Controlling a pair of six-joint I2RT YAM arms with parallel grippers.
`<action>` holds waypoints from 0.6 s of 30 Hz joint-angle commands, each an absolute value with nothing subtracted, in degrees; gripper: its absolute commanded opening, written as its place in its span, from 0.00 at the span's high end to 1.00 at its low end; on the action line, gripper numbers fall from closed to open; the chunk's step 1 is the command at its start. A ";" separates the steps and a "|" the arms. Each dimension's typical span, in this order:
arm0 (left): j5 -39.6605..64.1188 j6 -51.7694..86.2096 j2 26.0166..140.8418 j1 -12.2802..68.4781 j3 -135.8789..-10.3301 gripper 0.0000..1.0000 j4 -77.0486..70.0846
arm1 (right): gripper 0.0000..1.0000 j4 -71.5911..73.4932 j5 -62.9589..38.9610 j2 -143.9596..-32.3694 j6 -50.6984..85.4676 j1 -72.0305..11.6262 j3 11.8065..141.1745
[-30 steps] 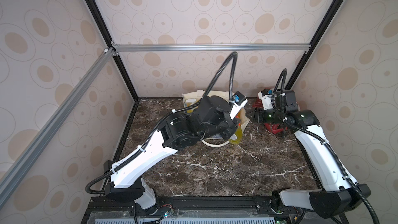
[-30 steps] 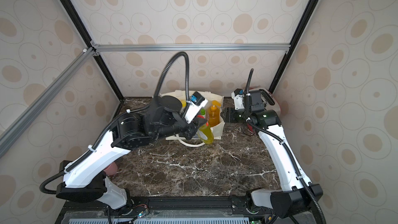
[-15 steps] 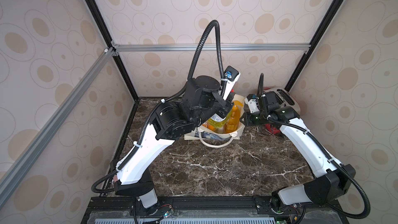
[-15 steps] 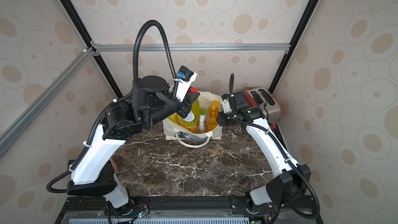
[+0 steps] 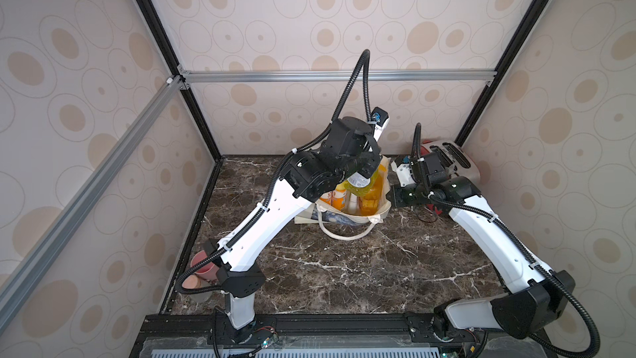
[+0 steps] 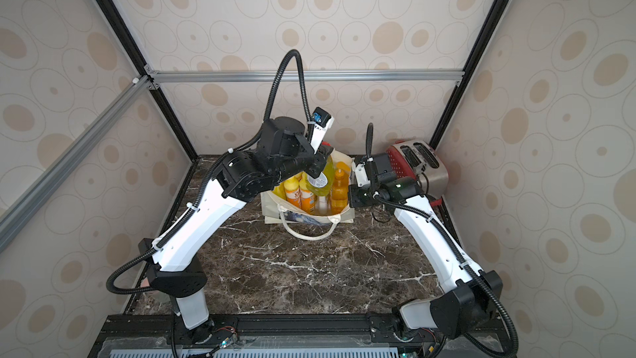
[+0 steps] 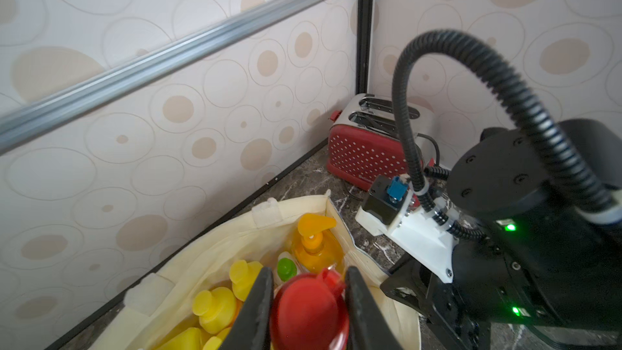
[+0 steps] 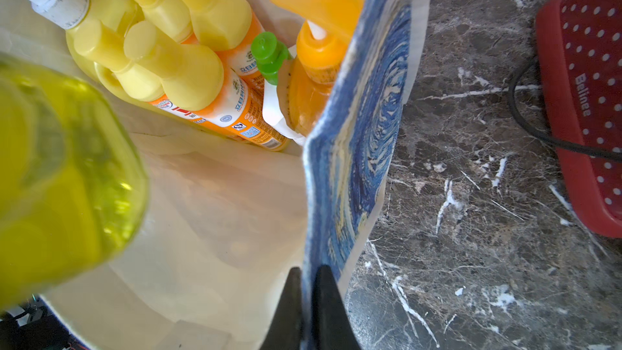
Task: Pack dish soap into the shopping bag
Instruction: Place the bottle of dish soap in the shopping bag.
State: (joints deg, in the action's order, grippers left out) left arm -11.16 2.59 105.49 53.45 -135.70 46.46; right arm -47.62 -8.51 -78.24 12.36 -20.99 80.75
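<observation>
Seven bottles (image 8: 188, 72) inside bag (image 8: 356, 149). Eighth bottle (image 8: 60, 176) over bag mouth, not yet in, clamped in left gripper (image 7: 309, 274); right gripper (image 8: 308, 272) pinches bag wall.

The shopping bag (image 8: 218, 230) is matt cream woven cloth. The yellow-green bottle (image 8: 60, 170) is glossy see-through plastic with a shiny red cap (image 7: 308, 311); the small orange bottles (image 8: 235, 109) carry satin yellow plastic caps. The desk (image 8: 471, 163) looks like polished dark veined stone. The toaster (image 6: 423, 167) pairs brushed metal with glossy red sides.
</observation>
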 commanded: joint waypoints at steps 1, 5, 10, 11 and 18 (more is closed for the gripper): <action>-9.17 4.69 103.94 52.89 -133.83 1.00 39.06 | 0.96 -48.39 -8.70 -76.55 12.08 -21.75 80.48; -6.64 7.73 101.57 50.77 -124.48 1.00 32.99 | 0.99 -48.07 -9.19 -77.50 12.13 -21.82 81.86; -2.82 7.71 99.50 49.12 -115.41 1.00 25.04 | 1.00 -47.90 -10.18 -77.87 12.30 -21.82 82.91; -2.09 7.26 99.35 49.06 -114.42 1.00 23.97 | 1.00 -47.90 -10.27 -77.79 12.29 -21.80 82.97; 3.22 3.92 99.56 48.70 -108.67 1.00 17.39 | 1.00 -48.66 -10.33 -76.58 11.95 -21.80 82.97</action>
State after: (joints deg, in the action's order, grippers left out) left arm -0.32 6.13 104.64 48.86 -107.66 28.97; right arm -47.11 -8.36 -78.24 12.36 -21.06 80.99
